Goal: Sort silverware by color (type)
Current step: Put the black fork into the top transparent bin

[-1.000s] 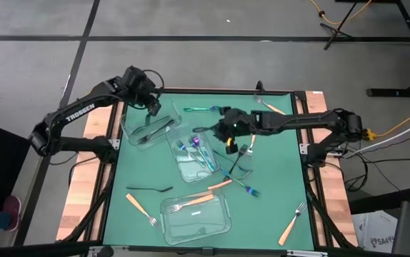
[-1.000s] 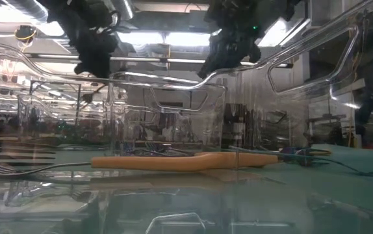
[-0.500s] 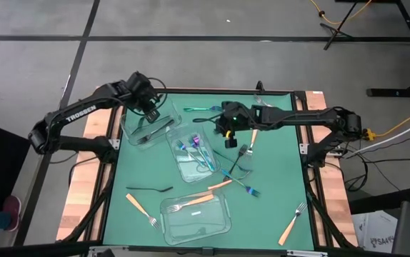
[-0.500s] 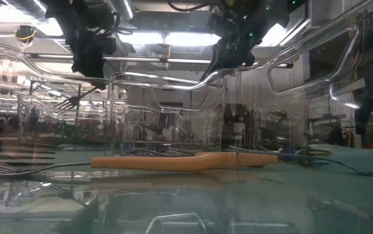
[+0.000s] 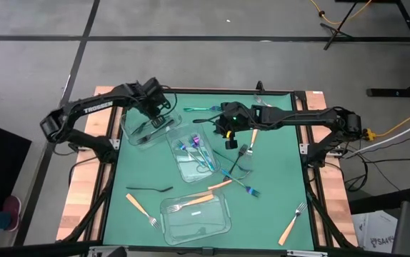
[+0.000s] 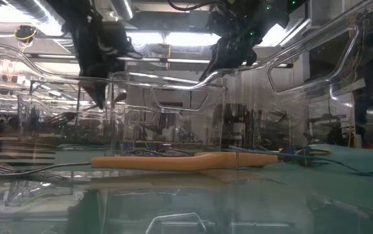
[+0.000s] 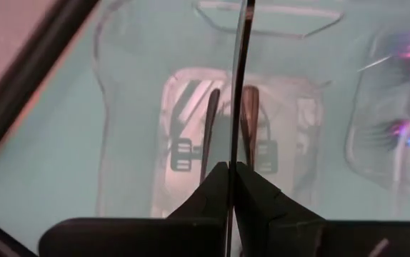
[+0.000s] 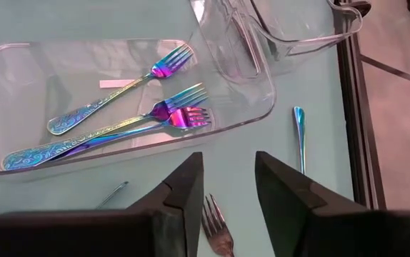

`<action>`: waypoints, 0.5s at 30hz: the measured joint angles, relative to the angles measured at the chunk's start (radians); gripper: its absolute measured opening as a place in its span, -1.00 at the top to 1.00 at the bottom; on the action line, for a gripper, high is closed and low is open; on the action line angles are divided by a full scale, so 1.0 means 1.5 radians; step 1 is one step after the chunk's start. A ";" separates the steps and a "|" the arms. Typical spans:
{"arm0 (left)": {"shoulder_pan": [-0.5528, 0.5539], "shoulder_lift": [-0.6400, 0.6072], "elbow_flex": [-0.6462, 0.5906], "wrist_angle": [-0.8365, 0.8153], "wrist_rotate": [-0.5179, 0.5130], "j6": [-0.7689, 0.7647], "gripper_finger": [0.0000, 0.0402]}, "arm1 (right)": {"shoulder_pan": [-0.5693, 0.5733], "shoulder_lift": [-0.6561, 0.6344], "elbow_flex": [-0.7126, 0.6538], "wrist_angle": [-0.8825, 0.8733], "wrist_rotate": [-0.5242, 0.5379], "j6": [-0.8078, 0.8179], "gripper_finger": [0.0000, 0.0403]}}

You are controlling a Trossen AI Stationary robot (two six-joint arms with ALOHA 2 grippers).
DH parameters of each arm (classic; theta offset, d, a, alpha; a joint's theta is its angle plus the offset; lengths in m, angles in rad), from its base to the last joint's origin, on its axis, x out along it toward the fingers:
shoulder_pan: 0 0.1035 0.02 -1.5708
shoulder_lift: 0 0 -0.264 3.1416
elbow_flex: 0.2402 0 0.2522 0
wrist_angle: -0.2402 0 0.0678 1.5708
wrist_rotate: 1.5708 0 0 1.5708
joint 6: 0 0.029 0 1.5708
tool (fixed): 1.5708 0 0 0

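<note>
Clenched left gripper (image 5: 163, 112) hovered over our clear plastic container (image 5: 128, 126) holding black utensils (image 5: 151, 129) near the table's far-left corner; right gripper (image 8: 225, 187) gaped empty; iridescent forks (image 8: 130, 114) were binned, orange-handled forks (image 5: 291, 224) remained scattered

Even, soft overhead light fills the scene; the green desk (image 5: 276, 193) shows only faint shadows. At desk height, ceiling lamps (image 6: 173, 39) glare brightly, and clear plastic boxes (image 6: 167, 110) bend and smear everything behind them. The left wrist picture is hazy, split by the thin dark utensil in the gripper.
</note>
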 joint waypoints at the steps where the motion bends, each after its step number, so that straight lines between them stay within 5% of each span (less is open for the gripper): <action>1: 0.000 0.011 0.000 0.000 0.000 0.000 0.96 | 0.000 0.000 0.000 0.000 0.000 0.000 0.42; 15: 0.000 0.129 0.000 0.001 0.000 0.000 0.95 | 0.000 0.000 0.000 0.000 0.000 0.000 0.42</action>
